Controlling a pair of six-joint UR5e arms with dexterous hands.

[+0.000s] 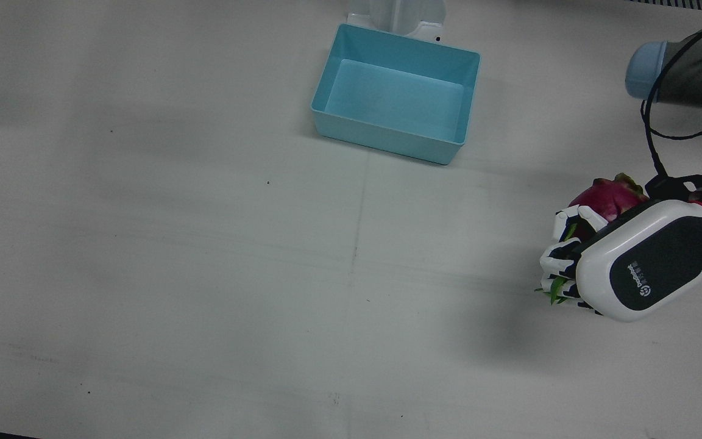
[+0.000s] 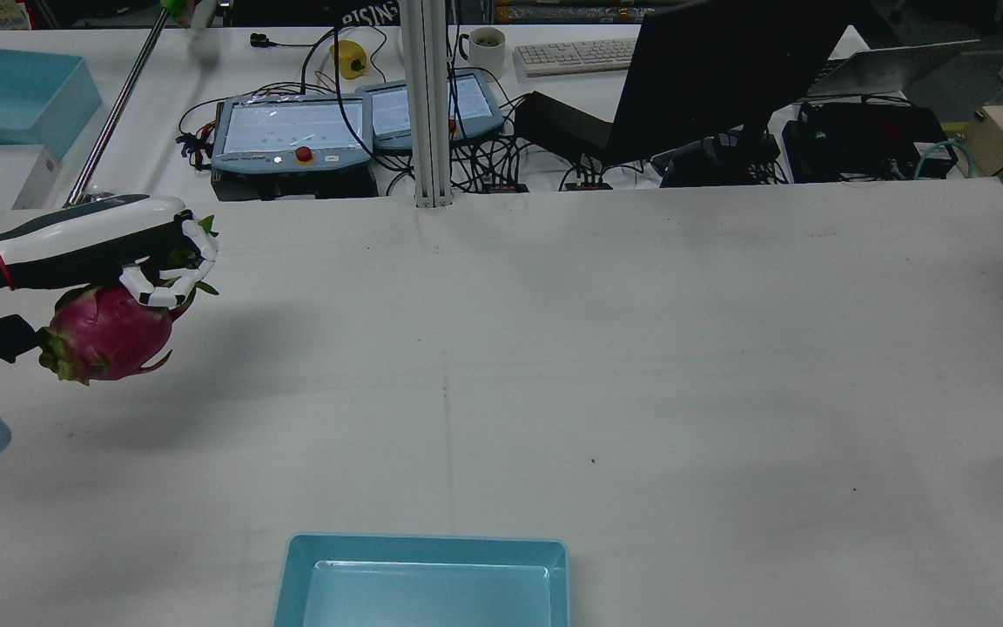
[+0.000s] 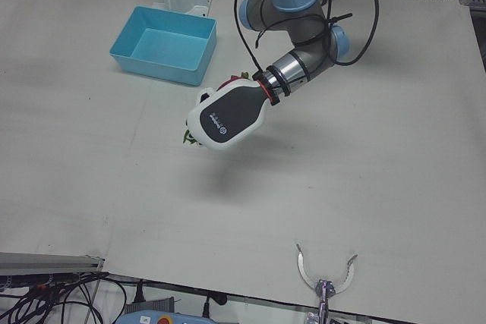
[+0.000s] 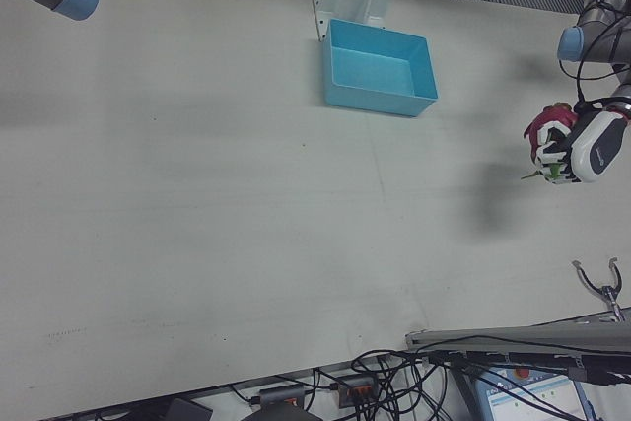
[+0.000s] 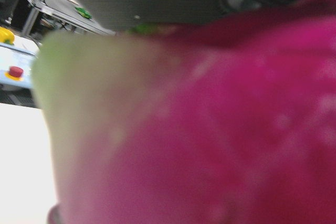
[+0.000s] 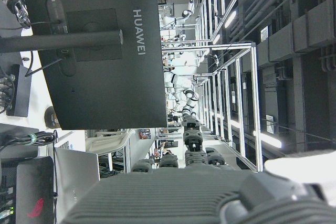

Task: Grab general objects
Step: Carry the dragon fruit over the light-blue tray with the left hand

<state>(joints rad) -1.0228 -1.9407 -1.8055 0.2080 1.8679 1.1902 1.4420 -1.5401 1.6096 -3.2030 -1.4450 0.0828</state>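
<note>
A magenta dragon fruit (image 1: 607,198) with green leaf tips is held in my left hand (image 1: 637,262), lifted above the table at its left side. In the rear view the hand (image 2: 92,244) grips the fruit (image 2: 105,335) from above, and the fruit hangs below the fingers. The hand also shows in the left-front view (image 3: 228,115) and the right-front view (image 4: 587,145). The fruit fills the left hand view (image 5: 236,129). A grey part and a white finger of my right hand (image 6: 173,198) show in its own view, which looks at a monitor.
An empty light-blue bin (image 1: 381,137) stands at the table's robot side, near the middle (image 2: 423,544). A metal claw tool (image 3: 325,278) lies at the operators' edge. Monitor, control boxes and cables (image 2: 728,70) stand beyond the table's far edge.
</note>
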